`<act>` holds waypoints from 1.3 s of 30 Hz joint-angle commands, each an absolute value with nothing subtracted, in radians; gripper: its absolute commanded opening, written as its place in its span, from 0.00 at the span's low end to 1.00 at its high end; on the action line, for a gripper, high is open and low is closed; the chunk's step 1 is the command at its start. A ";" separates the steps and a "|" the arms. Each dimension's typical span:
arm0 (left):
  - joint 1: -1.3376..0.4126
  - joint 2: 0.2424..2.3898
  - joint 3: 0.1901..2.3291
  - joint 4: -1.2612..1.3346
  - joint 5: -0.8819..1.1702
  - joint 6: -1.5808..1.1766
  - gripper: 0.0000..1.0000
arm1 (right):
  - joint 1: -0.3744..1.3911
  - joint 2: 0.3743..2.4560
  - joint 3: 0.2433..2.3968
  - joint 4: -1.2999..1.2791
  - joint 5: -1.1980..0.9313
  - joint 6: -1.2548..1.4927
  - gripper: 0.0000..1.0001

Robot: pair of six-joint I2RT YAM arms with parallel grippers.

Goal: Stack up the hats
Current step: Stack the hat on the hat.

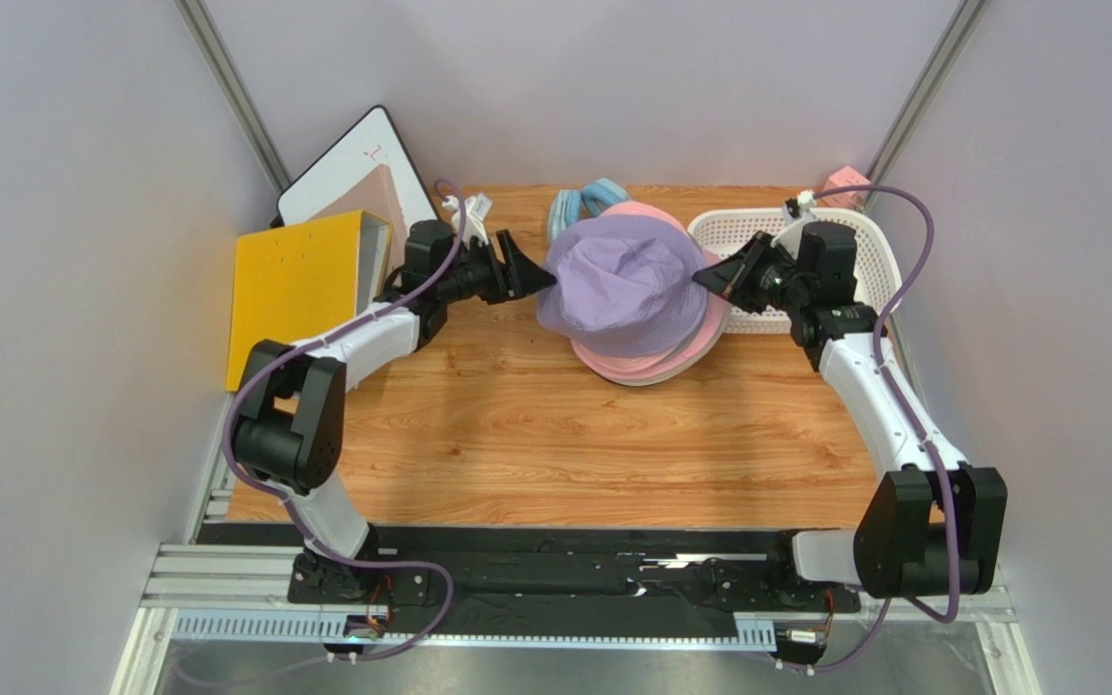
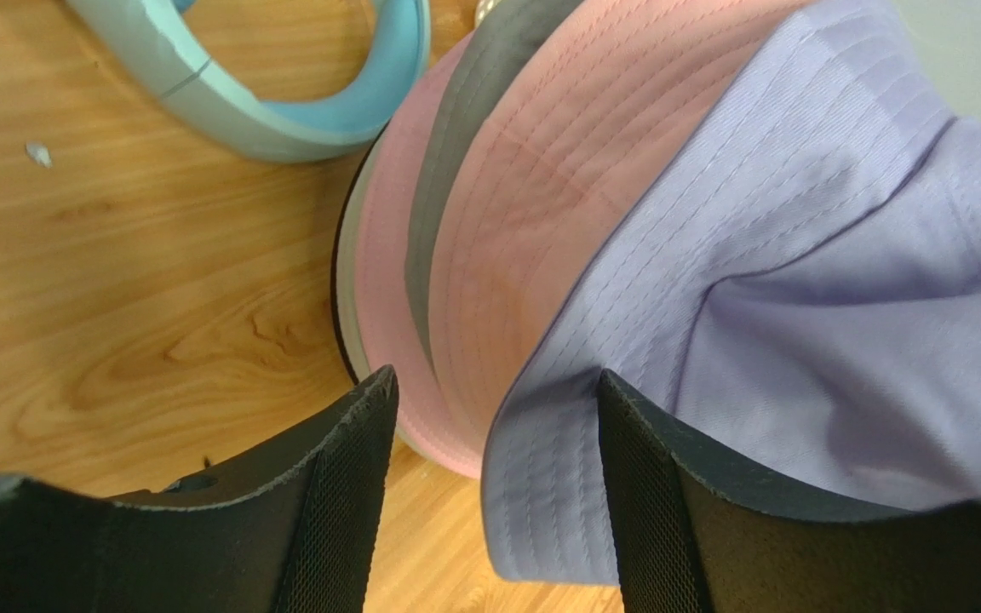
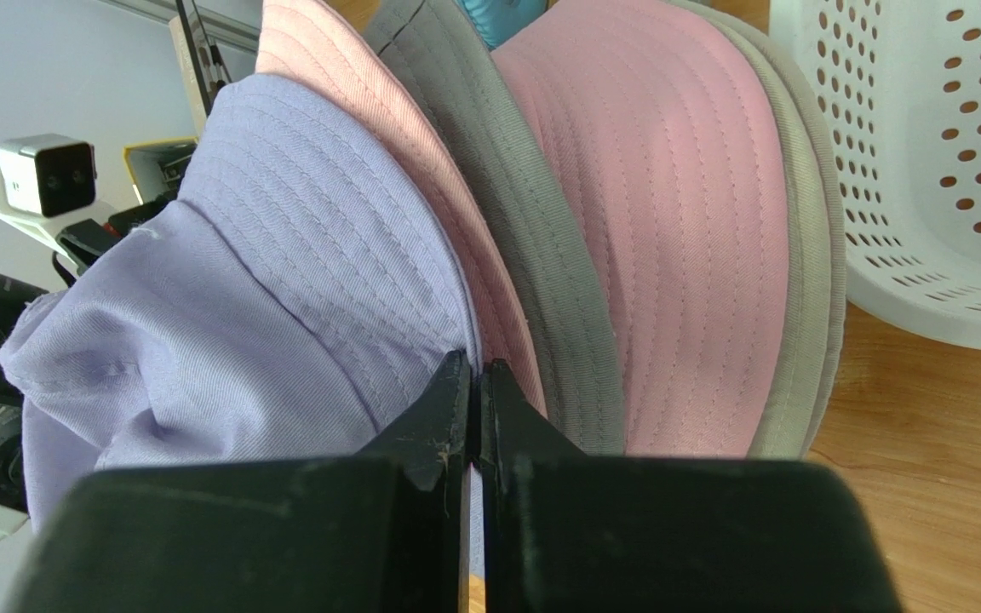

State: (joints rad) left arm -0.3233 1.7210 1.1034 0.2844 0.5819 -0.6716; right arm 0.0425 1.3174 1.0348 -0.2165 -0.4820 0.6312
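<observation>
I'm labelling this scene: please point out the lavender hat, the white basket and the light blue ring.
lavender hat (image 1: 623, 278): top view, crown.
white basket (image 3: 944, 153): right wrist view, perforated wall.
light blue ring (image 2: 285, 134): left wrist view, lower curve.

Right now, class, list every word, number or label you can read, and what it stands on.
Possibly "1": a small dark mark on the white board, too small to be sure.
No readable text on the lavender hat, white basket or yellow pad.

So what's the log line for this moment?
left fingers: open around lavender hat brim | right fingers: shut on that brim | below: pink hat, grey hat
</observation>
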 commanded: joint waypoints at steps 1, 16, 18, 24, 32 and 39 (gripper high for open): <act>-0.322 1.658 1.017 0.442 0.562 -0.747 0.64 | 0.026 1.299 1.020 -0.219 -0.433 0.600 0.00; -0.321 1.789 1.075 0.741 0.664 -0.926 0.46 | 0.028 1.281 0.994 -0.219 -0.439 0.597 0.00; -0.321 1.795 1.075 0.749 0.658 -0.931 0.29 | 0.026 1.273 0.996 -0.227 -0.436 0.595 0.00; -0.322 1.770 1.097 0.557 0.565 -0.824 0.00 | 0.029 1.217 0.992 -0.296 -0.318 0.568 0.00; -0.360 1.802 1.205 0.258 0.411 -0.643 0.00 | 0.060 1.226 0.989 -0.328 -0.229 0.548 0.00; -0.420 1.871 1.276 0.141 0.322 -0.588 0.00 | 0.116 1.249 0.950 -0.313 -0.178 0.551 0.00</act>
